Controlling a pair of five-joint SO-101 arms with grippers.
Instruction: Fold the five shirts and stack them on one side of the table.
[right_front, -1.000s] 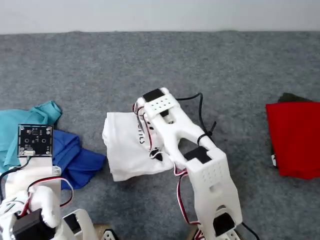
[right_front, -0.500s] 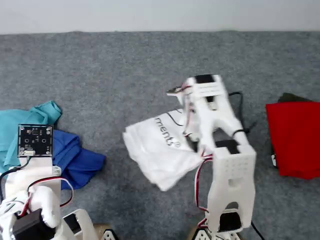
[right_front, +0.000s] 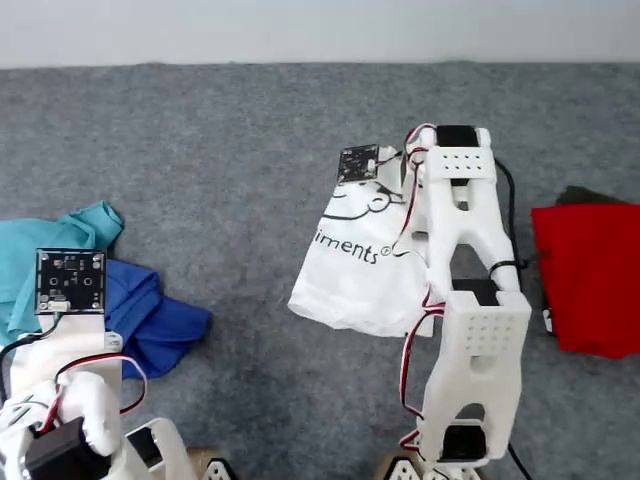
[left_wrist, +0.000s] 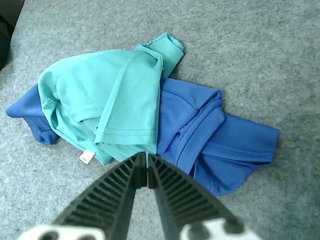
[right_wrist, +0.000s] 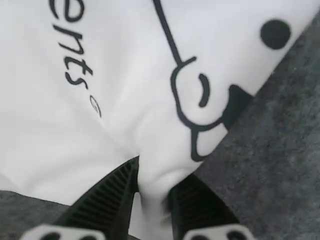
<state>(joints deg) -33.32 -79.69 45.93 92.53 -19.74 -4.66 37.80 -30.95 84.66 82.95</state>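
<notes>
Cloth first: your right gripper (right_wrist: 152, 180) is pinching a raised fold of the white cotton shirt with black lettering and a line drawing (right_wrist: 125, 75), one ribbed finger on each side of the bunched fabric. From the high view that white shirt (right_front: 360, 270) lies near the middle of the grey felt-like table cover (right_front: 200, 140), partly under the right arm and well apart from the other clothes. To its right, at the table's edge, you have the folded red shirt (right_front: 585, 275) lying on a dark garment (right_front: 585, 195) that peeks out behind it. Your left gripper (left_wrist: 147, 162) hangs over the crumpled pile on the left side, its fingers pressed together with nothing between them. In that pile the teal shirt (left_wrist: 100, 95) lies draped over the crumpled blue shirt (left_wrist: 220, 145), the two touching
</notes>
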